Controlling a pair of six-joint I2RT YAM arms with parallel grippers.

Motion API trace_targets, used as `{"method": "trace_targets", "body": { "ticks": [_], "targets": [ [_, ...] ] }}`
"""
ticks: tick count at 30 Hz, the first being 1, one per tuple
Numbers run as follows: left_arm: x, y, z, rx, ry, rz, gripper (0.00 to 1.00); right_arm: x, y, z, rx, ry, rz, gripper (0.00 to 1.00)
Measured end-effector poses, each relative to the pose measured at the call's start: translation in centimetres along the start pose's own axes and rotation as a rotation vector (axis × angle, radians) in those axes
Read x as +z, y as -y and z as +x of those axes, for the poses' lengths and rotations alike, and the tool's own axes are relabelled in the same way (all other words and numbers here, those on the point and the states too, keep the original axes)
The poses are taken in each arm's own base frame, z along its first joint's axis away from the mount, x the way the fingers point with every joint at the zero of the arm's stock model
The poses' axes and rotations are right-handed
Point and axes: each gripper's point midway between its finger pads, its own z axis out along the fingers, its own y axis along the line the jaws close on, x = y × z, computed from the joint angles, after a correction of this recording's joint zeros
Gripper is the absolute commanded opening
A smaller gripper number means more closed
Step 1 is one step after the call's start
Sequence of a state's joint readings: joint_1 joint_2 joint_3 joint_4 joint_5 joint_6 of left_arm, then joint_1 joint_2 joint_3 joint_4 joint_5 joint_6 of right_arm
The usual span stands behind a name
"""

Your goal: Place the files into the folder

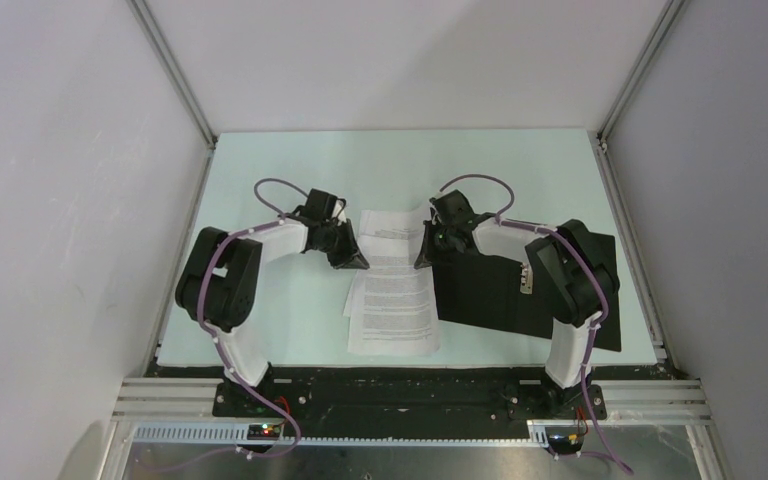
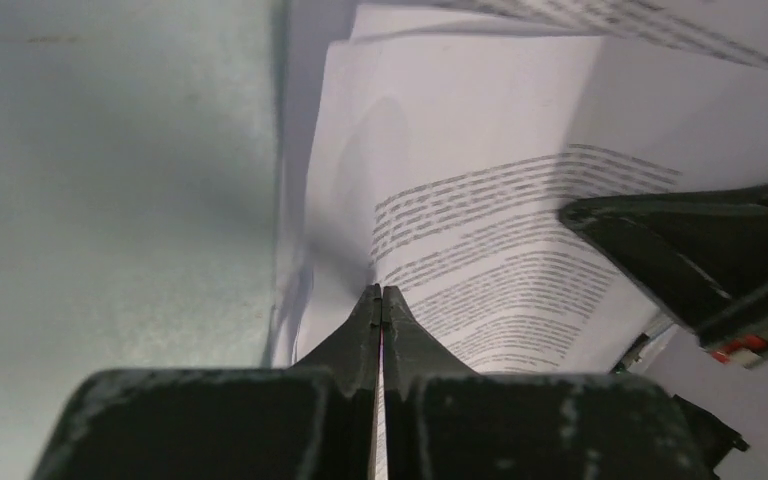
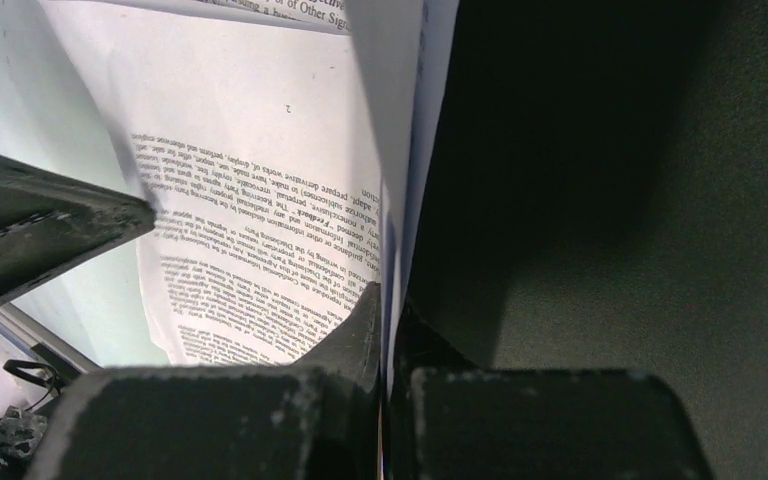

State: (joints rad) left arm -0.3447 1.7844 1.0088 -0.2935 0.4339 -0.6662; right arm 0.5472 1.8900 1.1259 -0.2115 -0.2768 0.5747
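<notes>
The files [image 1: 392, 285] are a few white printed sheets, fanned in the middle of the table. The folder [image 1: 485, 292] lies open to their right, black inside up, partly under my right arm; its red outside is hidden. My left gripper [image 1: 351, 257] is shut on the left edge of the files [image 2: 480, 230], which bows up at the fingertips [image 2: 381, 292]. My right gripper [image 1: 428, 250] is shut on the right edge of a sheet [image 3: 250, 200], which stands up between its fingers [image 3: 388, 298], beside the folder's black surface [image 3: 610, 200].
The pale green table [image 1: 290, 170] is boxed in by white walls with metal rails at left [image 1: 175, 85] and right [image 1: 635, 85]. The arm bases stand on a black bar [image 1: 410, 390] at the near edge. Each wrist view shows the other gripper across the sheets.
</notes>
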Motion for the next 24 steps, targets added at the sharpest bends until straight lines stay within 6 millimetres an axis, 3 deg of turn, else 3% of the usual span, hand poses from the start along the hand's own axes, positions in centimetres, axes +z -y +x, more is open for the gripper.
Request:
{"method": "trace_targets", "body": {
  "ticks": [4, 13, 14, 15, 17, 21, 24],
  "targets": [
    [0.7, -1.8, 0.6, -0.051, 0.004, -0.066, 0.00, -0.7, -0.3, -0.3, -0.012, 0.015, -0.002, 0.00],
    [0.6, -2.4, 0.1, -0.140, 0.055, -0.130, 0.00, -3.4, -2.9, -1.4, -0.084, 0.087, -0.038, 0.00],
    [0.5, -2.5, -0.1, -0.144, 0.070, -0.144, 0.04, -3.6, -3.1, -1.3, -0.103, 0.094, -0.034, 0.00],
    [0.4, -2.7, -0.4, -0.144, 0.087, -0.158, 0.08, -3.9, -3.3, -1.3, -0.122, 0.105, -0.029, 0.00],
    [-0.1, -3.3, -1.0, -0.138, 0.123, -0.196, 0.35, -4.3, -3.7, -1.1, -0.154, 0.111, -0.027, 0.00],
    [-1.8, -4.2, -2.3, -0.081, 0.171, -0.239, 0.76, -6.0, -4.3, -1.3, -0.229, 0.134, -0.030, 0.00],
    [-3.7, -3.2, -3.6, -0.011, 0.190, -0.197, 0.91, -8.0, -5.0, -1.5, -0.280, 0.149, -0.053, 0.00]
  ]
}}
